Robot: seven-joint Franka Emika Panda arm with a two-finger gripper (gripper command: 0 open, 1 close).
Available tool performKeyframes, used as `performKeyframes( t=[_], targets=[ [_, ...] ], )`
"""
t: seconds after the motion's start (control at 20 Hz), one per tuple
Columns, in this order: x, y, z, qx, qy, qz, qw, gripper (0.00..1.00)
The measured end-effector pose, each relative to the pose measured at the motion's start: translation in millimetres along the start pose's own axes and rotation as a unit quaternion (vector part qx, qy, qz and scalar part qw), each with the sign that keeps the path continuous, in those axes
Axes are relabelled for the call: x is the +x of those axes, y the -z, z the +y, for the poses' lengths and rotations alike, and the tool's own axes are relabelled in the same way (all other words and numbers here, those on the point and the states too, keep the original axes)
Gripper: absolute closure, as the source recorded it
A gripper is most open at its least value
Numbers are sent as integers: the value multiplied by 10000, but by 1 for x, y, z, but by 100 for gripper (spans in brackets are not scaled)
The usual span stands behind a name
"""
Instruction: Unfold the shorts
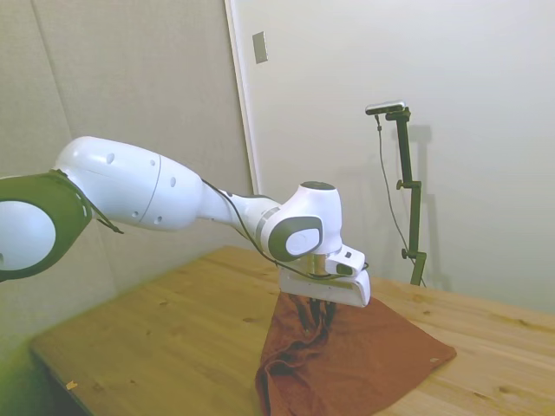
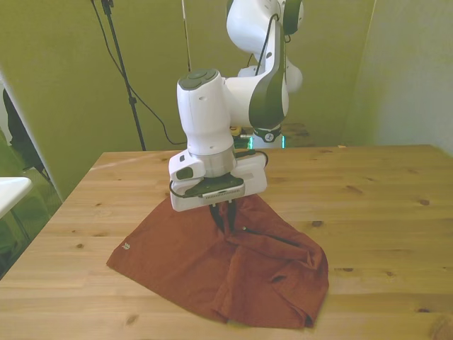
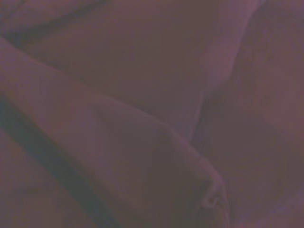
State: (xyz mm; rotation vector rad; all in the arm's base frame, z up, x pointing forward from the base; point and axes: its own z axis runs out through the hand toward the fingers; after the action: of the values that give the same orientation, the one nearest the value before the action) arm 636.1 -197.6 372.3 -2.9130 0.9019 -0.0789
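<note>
Side view: gripper (image 1: 310, 314) fingertips sunk in raised fold of shorts (image 1: 364, 360), clamped on the cloth; near hem cut off by frame edge. Front view: rust-brown wrinkled fabric, part folded over, on wooden table (image 2: 368, 205), dark zipper line showing. Wrist view: blurred reddish folds only.

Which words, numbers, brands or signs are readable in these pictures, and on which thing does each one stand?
"2": a round mark on the arm's dark joint in the front view, small and uncertain.
A small pale logo at the corner of the shorts toward the front view's left: too small to read.
The plate on the wall in the side view: no text visible.
The wrist view shows only blurred fabric, no text.
</note>
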Motion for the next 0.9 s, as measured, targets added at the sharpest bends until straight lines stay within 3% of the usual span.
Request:
performKeyframes(
  t=[0.3,0.6,0.9],
  targets=[
    [-46,24,-48,-43,326,136,9994,100],
    [-165,11,-141,-550,1203,299,9908,100],
    [-255,12,-143,-737,1790,257,9808,100]
  ],
)
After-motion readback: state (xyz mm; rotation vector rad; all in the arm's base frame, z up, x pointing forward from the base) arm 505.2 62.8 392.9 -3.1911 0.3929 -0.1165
